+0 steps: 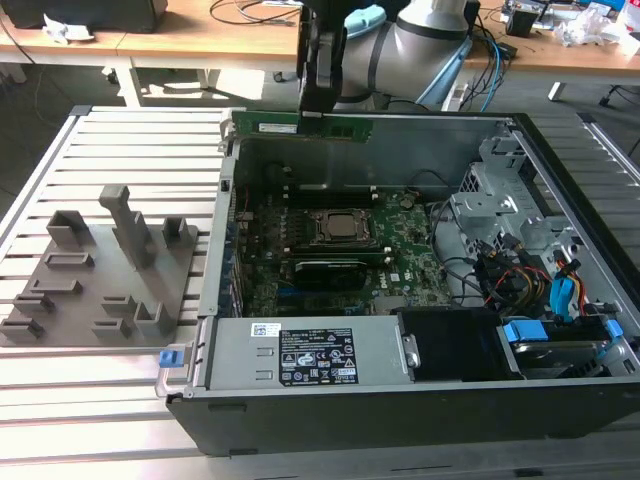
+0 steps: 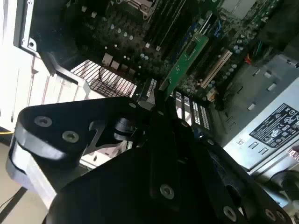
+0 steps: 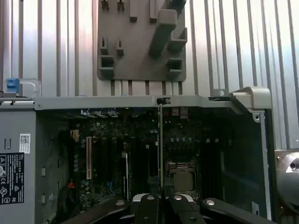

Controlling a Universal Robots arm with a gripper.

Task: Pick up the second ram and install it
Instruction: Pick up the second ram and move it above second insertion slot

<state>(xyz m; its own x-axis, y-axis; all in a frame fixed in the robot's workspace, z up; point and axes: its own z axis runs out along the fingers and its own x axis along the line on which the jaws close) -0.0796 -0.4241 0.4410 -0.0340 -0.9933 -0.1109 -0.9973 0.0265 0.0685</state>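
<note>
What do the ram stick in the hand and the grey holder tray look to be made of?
Second ram, held in the hand: green circuit board, likely fibreglass laminate, matte, with dark chips. Holder tray: uniform matte grey with blocky moulded shapes, probably plastic, possibly printed.

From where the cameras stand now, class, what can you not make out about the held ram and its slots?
1. Second wrist view: the gripper hides the near end of the second ram.
2. First wrist view: the second ram stands edge-on, chips unseen.
3. Exterior view: the motherboard slots are too small and dark to tell free from filled.
</note>
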